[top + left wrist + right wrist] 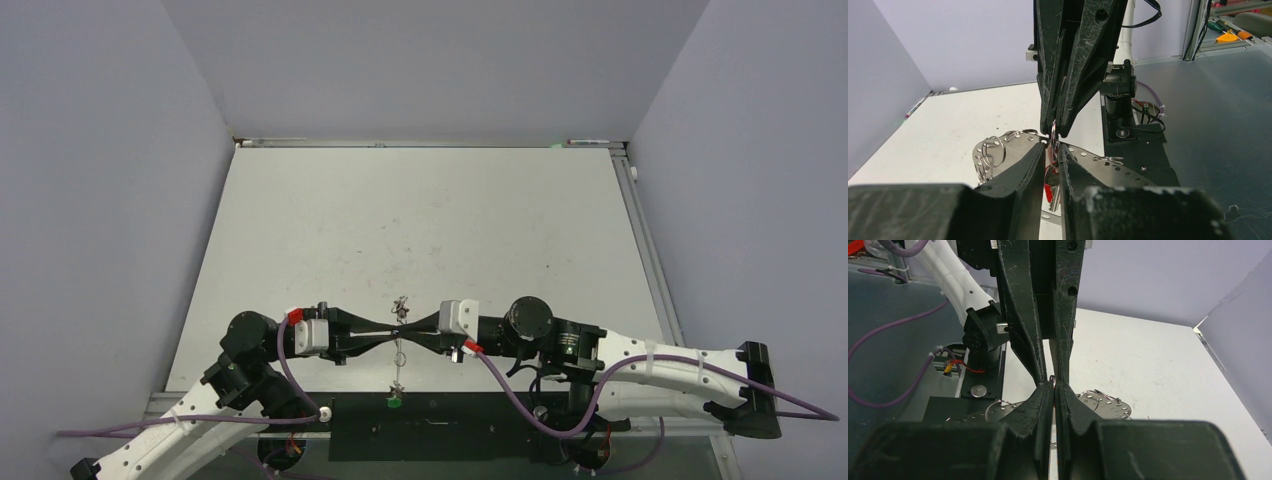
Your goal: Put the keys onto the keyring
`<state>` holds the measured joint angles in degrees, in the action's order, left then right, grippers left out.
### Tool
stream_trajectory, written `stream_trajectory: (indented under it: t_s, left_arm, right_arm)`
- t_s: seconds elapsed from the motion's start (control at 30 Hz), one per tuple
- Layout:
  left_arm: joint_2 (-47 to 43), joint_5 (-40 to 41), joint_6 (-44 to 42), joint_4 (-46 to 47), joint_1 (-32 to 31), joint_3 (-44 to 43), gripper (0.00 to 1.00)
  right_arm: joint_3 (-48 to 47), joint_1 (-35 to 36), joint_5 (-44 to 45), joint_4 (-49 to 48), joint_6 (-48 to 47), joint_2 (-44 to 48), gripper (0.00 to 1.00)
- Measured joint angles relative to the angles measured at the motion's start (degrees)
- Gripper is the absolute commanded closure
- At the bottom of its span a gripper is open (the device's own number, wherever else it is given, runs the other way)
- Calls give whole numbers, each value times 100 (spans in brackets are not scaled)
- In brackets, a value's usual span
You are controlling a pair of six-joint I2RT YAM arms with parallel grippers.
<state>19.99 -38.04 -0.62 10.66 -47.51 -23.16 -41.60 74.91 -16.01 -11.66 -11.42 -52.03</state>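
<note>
Right tool [1054, 390] clamped on keyring [399, 354]; left tool [1052, 150] slightly apart, tip-to-tip, arms stretched inward.

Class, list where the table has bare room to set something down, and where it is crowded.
Free: the table, its far half, bordered by back and side walls. Crowded: near middle, where left gripper and right gripper meet at the keyring.

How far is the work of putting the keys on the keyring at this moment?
Done: the keyring is held up in the air, and the green-tagged key hangs below it, seemingly attached. In hand: the right gripper pinches the ring; the left gripper meets it tip to tip, jaws nearly shut. Left: the red-tagged key dangles by the left gripper; whether it is threaded cannot be told.
</note>
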Motion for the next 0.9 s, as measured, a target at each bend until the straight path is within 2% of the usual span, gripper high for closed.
stream_trajectory:
  t_s: [0.13, 0.4, 0.5, 0.67, 0.7, 0.77, 0.87, 0.9]
  left_arm:
    - [0, -2, 9, 0, 0, 2, 100]
    - [-33, 57, -9, -46, 0, 2, 100]
    - [-31, 186, -103, -186, 0, -4, 100]
    - [120, 463, -278, -597, 0, -26, 100]
    - [170, 518, -308, -673, 0, -37, 100]
    - [260, 623, -334, -798, 0, -48, 100]
    - [391, 728, -382, -970, 0, -90, 100]
    - [439, 752, -409, -1023, 0, -116, 100]
  right_arm:
    - [0, -24, -44, -24, 17, -26, 95]
    - [44, -70, -146, -136, 57, -37, 94]
    - [46, -103, -136, -111, 85, -90, 74]
    - [-42, -107, -44, 249, 105, -101, 50]
    - [-85, -107, 2, 361, 98, -92, 42]
    - [-203, -107, 118, 640, 81, -59, 37]
    - [-511, -107, 415, 1231, -9, -15, 36]
    - [-656, -107, 520, 1447, -33, -13, 31]
